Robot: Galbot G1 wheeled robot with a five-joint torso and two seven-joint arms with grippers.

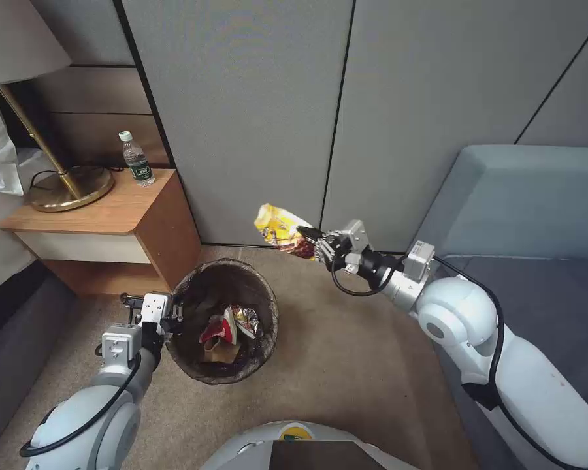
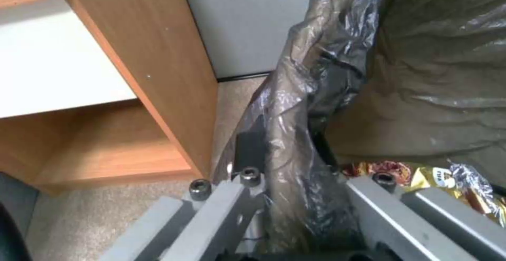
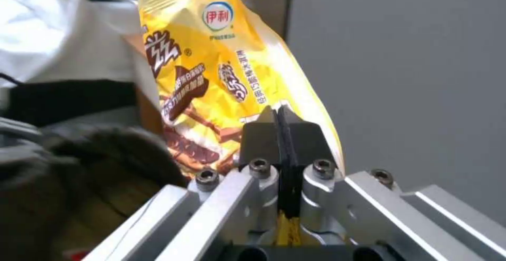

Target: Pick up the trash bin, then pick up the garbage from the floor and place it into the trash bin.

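- Between the right gripper's (image 3: 278, 124) closed fingers (image 3: 258, 134) sits the lower edge of a yellow wrapper (image 3: 221, 71); the two dark pads press flat together on it, and the bag stands up beyond them with its brown chocolate print facing the wrist camera.
- From the head view, that right gripper (image 1: 309, 236) holds the wrapper (image 1: 282, 230) up in the air, clear of the floor, in front of the grey wall panels (image 1: 255, 98); it lies farther from the robot than the bin and to the bin's right, not over the opening.
- Right arm reaches forward from the robot's right side, beside a grey sofa (image 1: 536, 202).
- At the bin's near-left rim, the left gripper (image 2: 287, 197) is clamped on the bin (image 2: 316, 95): one finger (image 2: 248, 150) lies outside the bagged rim, the other side goes inside, with the dark liner bunched between them.
- Head view puts the left gripper (image 1: 170, 318) at the left rim of the bin (image 1: 196, 281), which is over the tan carpet (image 1: 346, 365), just beside the wooden nightstand (image 1: 104, 215); whether its base touches the floor cannot be told.
- Inside the bin lie a silver wrapper (image 1: 246, 320), a red-and-white carton (image 1: 219, 328) and a tan paper bag (image 1: 222, 352).
- On the nightstand stand a brass lamp (image 1: 59, 189) and a water bottle (image 1: 137, 160), well apart from both grippers.
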